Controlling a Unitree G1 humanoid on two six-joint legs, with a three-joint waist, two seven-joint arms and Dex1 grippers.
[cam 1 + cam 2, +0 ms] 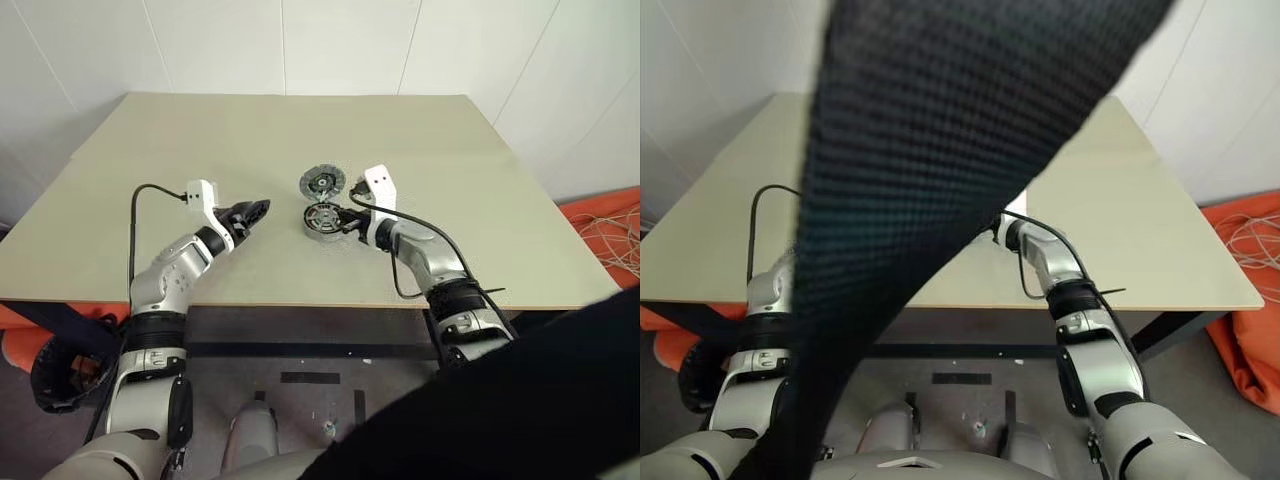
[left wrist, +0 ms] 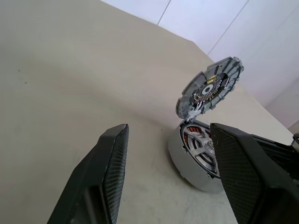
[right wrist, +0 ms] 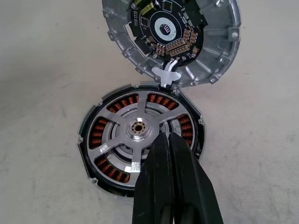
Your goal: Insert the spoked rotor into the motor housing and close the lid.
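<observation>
The motor housing [image 3: 99,134] sits on the table with its copper windings showing. The spoked rotor [image 3: 139,127] lies flat inside it. The lid [image 3: 219,51] stands tilted open at the housing's far edge, joined to it by a small white tab, its circuit-board side facing me. My right gripper [image 3: 164,136] is shut, its tips over the rotor just beside the hub; contact is unclear. My left gripper [image 1: 255,212] hangs open to the left of the housing [image 1: 322,219], apart from it, with nothing between its fingers [image 2: 110,168].
The beige table [image 1: 200,130] has bare room all around the motor. Its front edge runs close under both arms. An orange mat with loose cables [image 1: 608,225] lies on the floor to the right. A black strap [image 1: 940,150] covers part of the right eye view.
</observation>
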